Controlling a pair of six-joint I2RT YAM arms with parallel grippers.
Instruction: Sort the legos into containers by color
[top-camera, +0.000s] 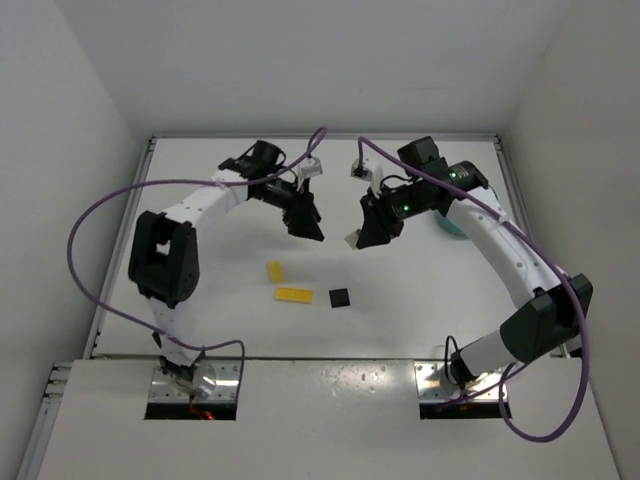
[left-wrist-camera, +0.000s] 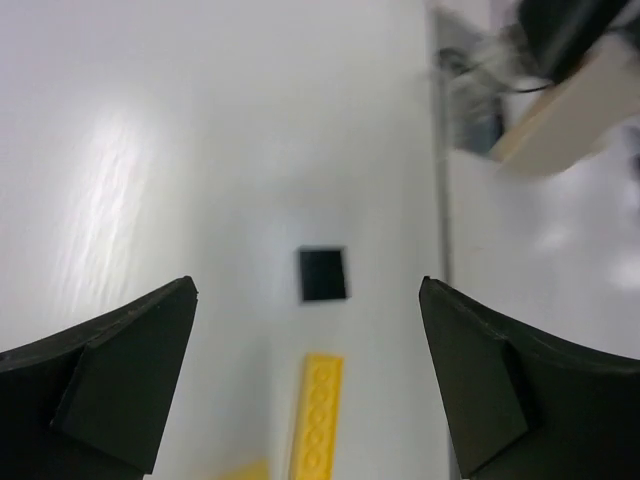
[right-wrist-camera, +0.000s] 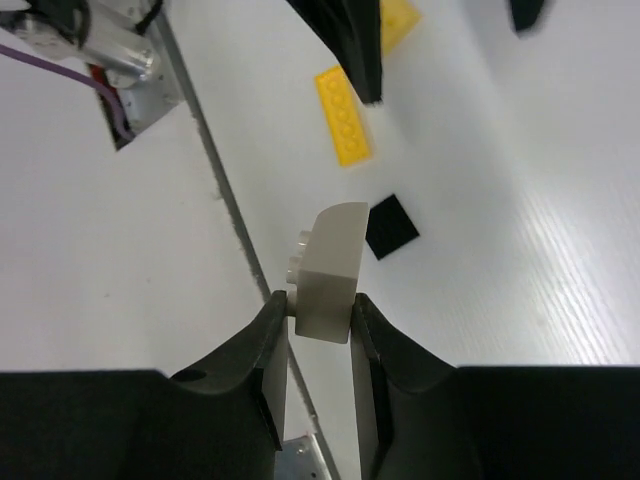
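You are looking down on a plain white table (top-camera: 420, 320) with bare white walls (top-camera: 300, 70) closing it in at the back and on both sides. The surface is smooth and faintly glossy, and a soft streak of glare is showing on it in the left wrist view. At the near edge a raised white shelf (top-camera: 330, 410) is carrying both arm bases, and purple cables (top-camera: 90, 230) are looping out over the table.

Take the black plate (top-camera: 340, 297) as your marker. It is lying flat on the table, toward the near side and roughly midway between the arms. The long yellow plate (top-camera: 294, 294) is lying just to its left, apart from it. The small yellow brick (top-camera: 275, 270) is sitting a little farther left and farther back.

The left gripper (top-camera: 311, 237) is hanging in the air beyond the black plate and slightly to its left. Its jaws are spread wide with nothing between them, and through the gap the wrist camera is showing the black plate and one end of the long yellow plate on the table below.

The right gripper (right-wrist-camera: 320, 303) is hanging beyond the black plate and slightly to its right. Its jaws are pinching the cream brick (right-wrist-camera: 330, 265) by its lower part and holding it clear of the table.

The teal bowl (top-camera: 452, 231) is sitting well to the right of the black plate and farther back. The right arm is hiding most of it, so you cannot tell what is inside.
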